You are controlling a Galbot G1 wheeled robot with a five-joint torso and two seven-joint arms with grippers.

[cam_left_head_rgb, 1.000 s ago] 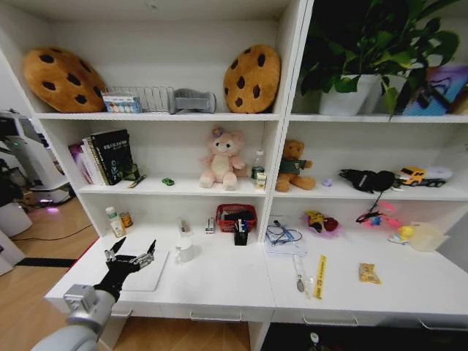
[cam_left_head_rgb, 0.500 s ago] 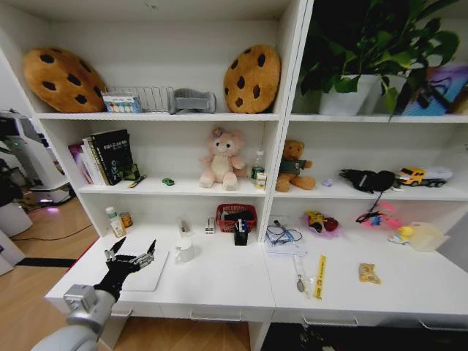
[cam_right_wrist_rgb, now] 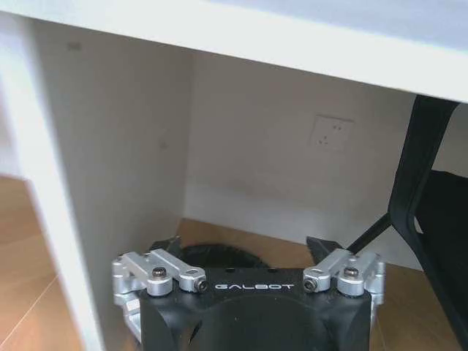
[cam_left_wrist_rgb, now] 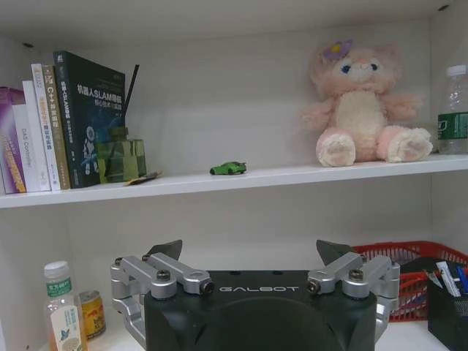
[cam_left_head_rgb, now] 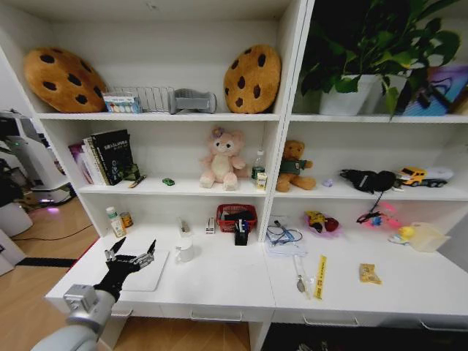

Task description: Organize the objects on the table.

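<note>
Only the right gripper had shifted over the last second: the left gripper (cam_left_head_rgb: 131, 252) stayed spread open and empty above the desk's (cam_left_head_rgb: 219, 281) left end, the green toy car (cam_left_head_rgb: 168, 181) untouched on the shelf above, the right gripper (cam_right_wrist_rgb: 248, 245) open beneath the desk, so tidying had not begun.

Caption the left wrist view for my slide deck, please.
Left gripper, fingers open and empty, faces a shelf holding books, a green toy car and a pink plush.

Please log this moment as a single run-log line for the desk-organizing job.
left gripper: open, empty, above table left end | right gripper: open, empty, below desktop | green toy car: on shelf, untouched
</note>
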